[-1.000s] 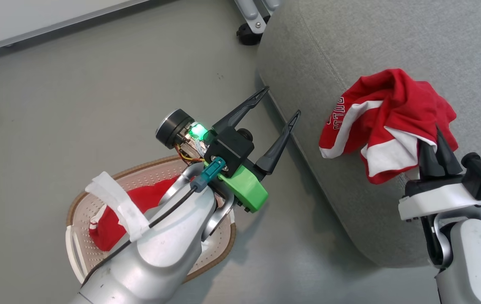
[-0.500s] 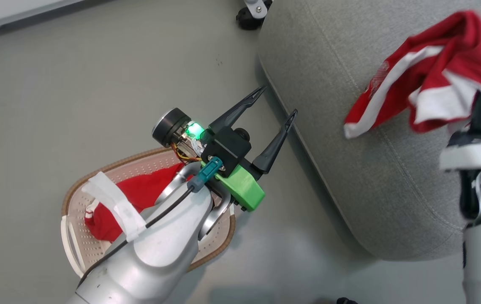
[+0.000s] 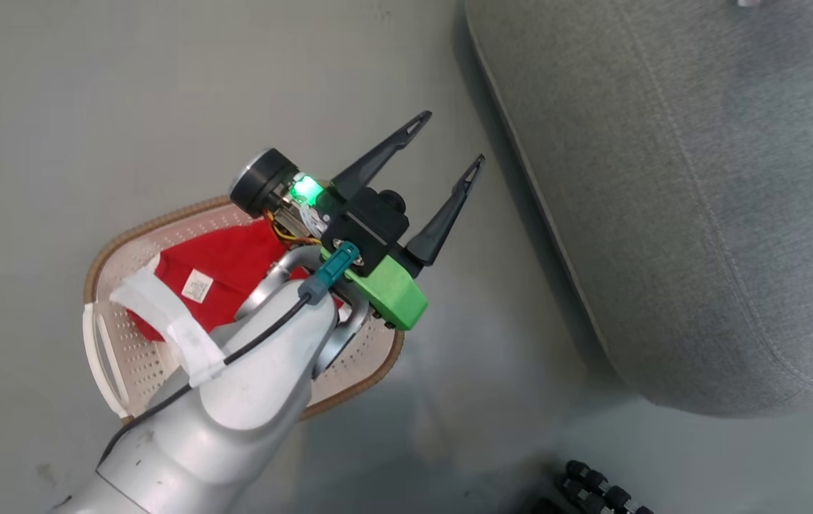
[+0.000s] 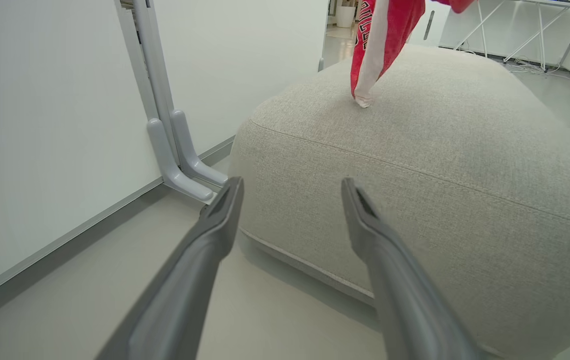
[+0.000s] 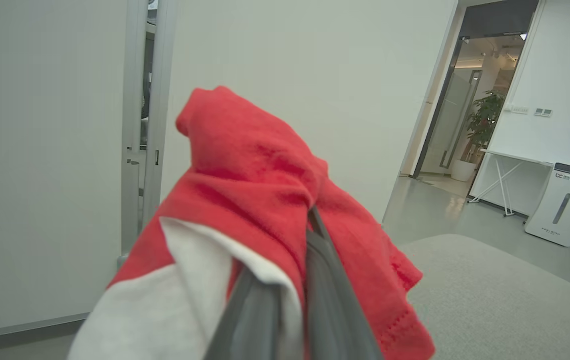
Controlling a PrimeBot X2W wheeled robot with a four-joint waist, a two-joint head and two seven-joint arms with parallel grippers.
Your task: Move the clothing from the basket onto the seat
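Right pincer (image 5: 307, 235): fingers pressed together, pinching a red-and-white garment (image 5: 249, 165). The cloth drapes over and around both fingers, red above, with a white panel at lower left in my right wrist view. My fingertips are buried in the folds.

Left wrist view: the same garment (image 4: 380, 45) hangs from above, over the top of the seat (image 4: 415, 165). It is red with a white stripe and dark lettering down one edge. Its lowest corner comes down to the seat's top; touching or just clear, I cannot tell.

Left pincer (image 3: 451, 137): fingers spread wide, nothing between them. It hangs over the floor (image 3: 92, 107), between the basket (image 3: 163, 223) and the near edge of the seat, tips pointing toward the seat's side.

Basket: on the floor, apart from the seat, partly hidden under my left forearm. It has a brown rim, pale perforated walls and a white handle (image 3: 96, 350) on the side away from the seat. A second red garment (image 3: 224, 257) lies crumpled inside it, white label (image 3: 197, 285) facing up, white trim at one edge.

Seat: grey fabric, rounded corner, stitched seam running along the edge.
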